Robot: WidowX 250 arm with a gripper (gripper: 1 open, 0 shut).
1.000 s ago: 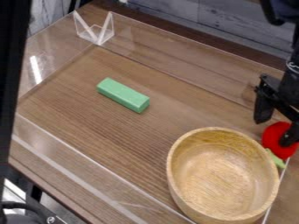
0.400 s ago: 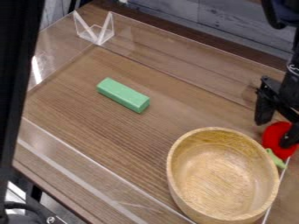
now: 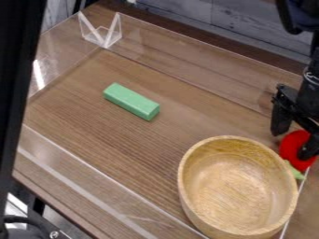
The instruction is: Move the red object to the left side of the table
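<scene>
While the red toy [image 3: 294, 146] lay just beside the wooden bowl [image 3: 238, 187] on the desk [image 3: 93, 140], the gripper [image 3: 297, 129] stood over it, fingers apart.

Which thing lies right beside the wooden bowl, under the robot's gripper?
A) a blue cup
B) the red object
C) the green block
B: the red object sits at the bowl's upper right edge with the dark gripper over it, while the green block lies well away.

Bare tabletop [image 3: 144, 154] left of the bowl [image 3: 238, 187] — green block [image 3: 132, 102] beyond
</scene>
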